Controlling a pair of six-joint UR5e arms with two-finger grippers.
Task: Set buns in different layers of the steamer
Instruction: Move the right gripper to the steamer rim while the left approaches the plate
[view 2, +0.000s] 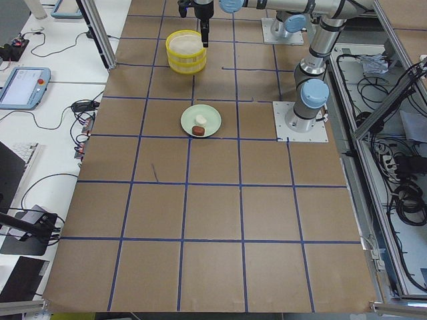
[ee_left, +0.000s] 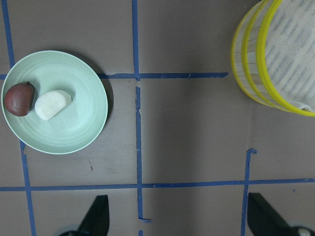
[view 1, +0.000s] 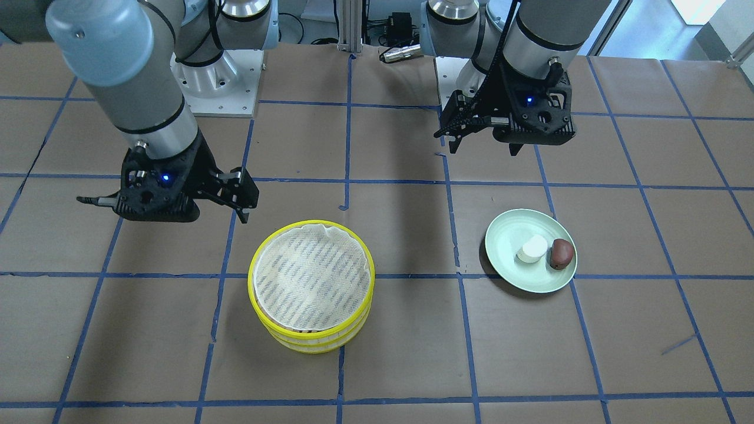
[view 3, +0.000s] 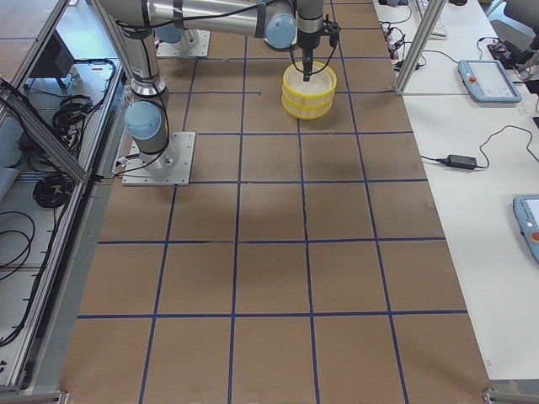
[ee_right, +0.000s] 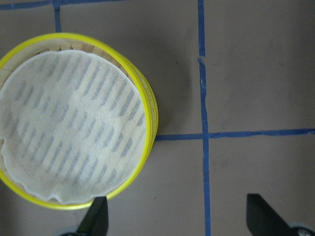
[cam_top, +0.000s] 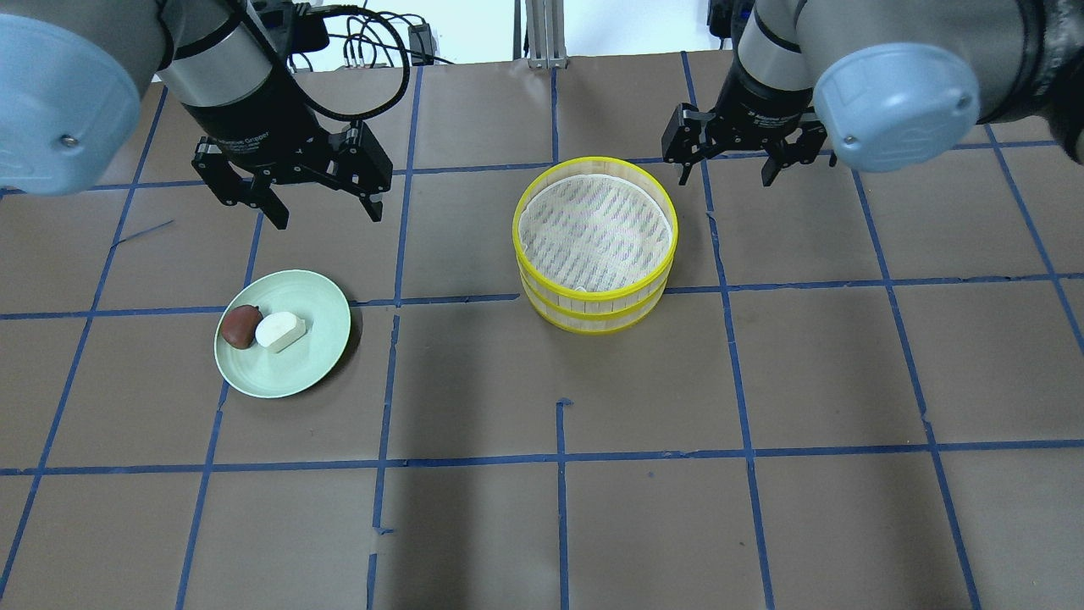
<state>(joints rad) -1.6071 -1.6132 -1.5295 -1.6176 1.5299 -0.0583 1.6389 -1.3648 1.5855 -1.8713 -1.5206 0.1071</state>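
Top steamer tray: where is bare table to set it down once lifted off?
Bare brown table lies between the pale green plate and the yellow-rimmed steamer stack, and across the operators' side of both. Crowded only on the plate, where the white bun and reddish-brown bun sit.

The worktop (cam_top: 660, 525) is covered in brown paper crossed by a grid of blue tape lines (cam_top: 561, 525). Directly on it stand two stacked steamer layers (cam_top: 593, 307) near its middle and, well apart toward the robot's left, a pale green plate (cam_top: 318, 352)
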